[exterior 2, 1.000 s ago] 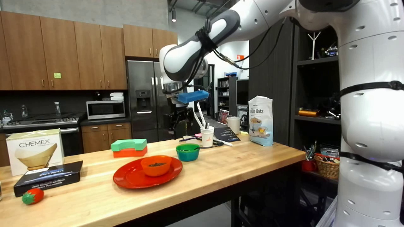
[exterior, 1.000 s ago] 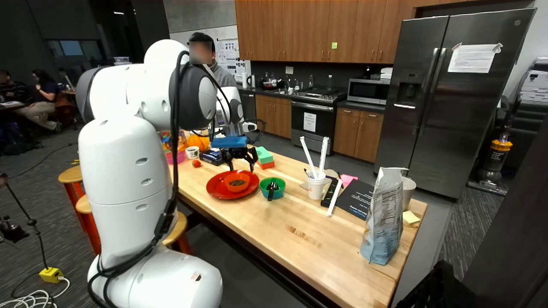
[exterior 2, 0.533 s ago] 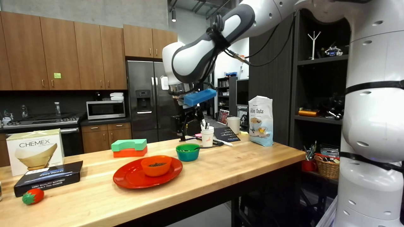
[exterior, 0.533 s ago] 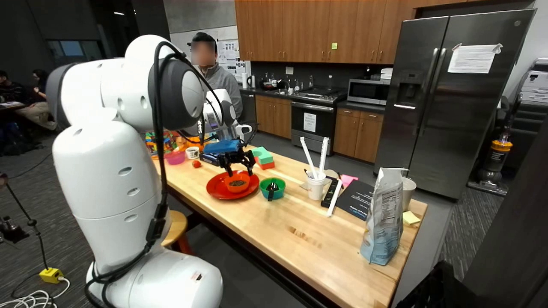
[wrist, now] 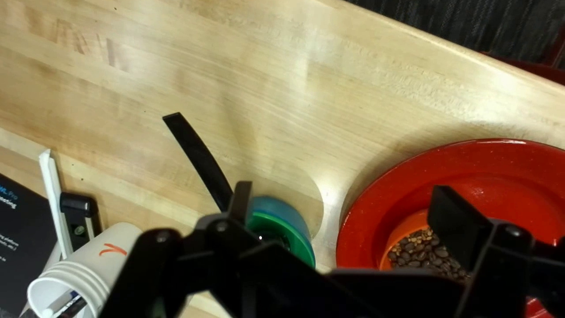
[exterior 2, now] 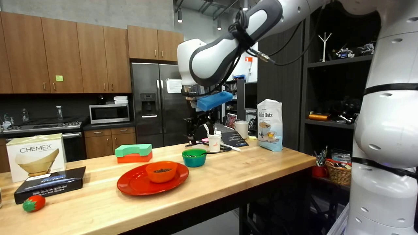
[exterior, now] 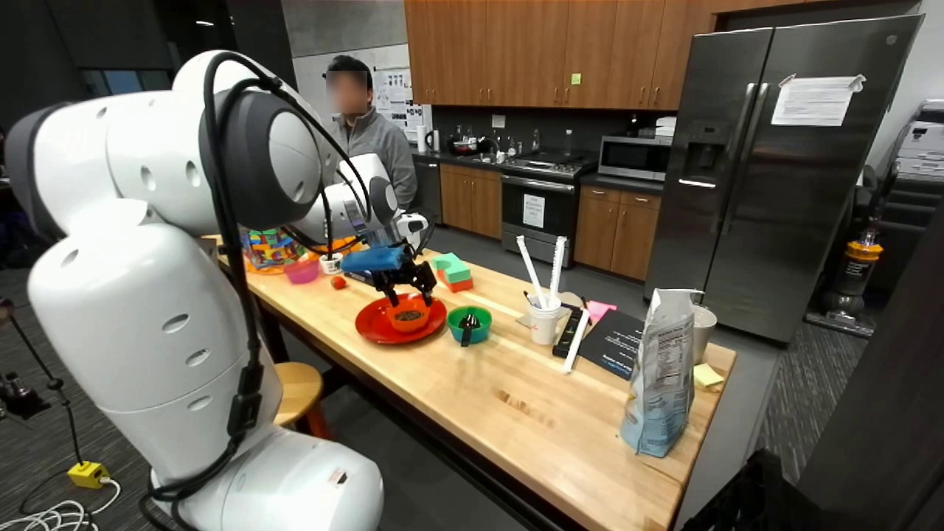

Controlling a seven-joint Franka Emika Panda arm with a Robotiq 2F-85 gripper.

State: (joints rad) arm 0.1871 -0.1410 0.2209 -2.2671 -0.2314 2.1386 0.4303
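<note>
Pale wood underneath it all: the long surface [exterior: 472,420] carries the whole line-up, and here's the white arm [exterior: 110,310] leaning out above it! Down a size, the bag of oats [exterior 2: 270,127] stands upright towards one end. Then the red plate [exterior 2: 130,184], lying flat, and hanging above this stretch is the end effector [wrist: 342,203], fingers spread wide, nothing between them, no contact to be seen; how high it hangs is hard to judge. On to the bowls: the green bowl [exterior 2: 194,160] sits just beside the plate, the orange bowl [exterior 2: 160,177] on it. From the wrist, one finger overlaps each of them! Smaller again, a black-handled utensil [wrist: 198,159] rests in the green bowl, its handle jutting over the rim, its head too unclear to name. And smallest of all, dark beans [wrist: 423,254] in the orange bowl, lighter bits among them.

So which step is this? I'd call it aiming, empty-handed, around the two bowls. The next move, as I read it, calls for a settled position before any lowering, fingertips clear of both rims, and real care around that handle.
</note>
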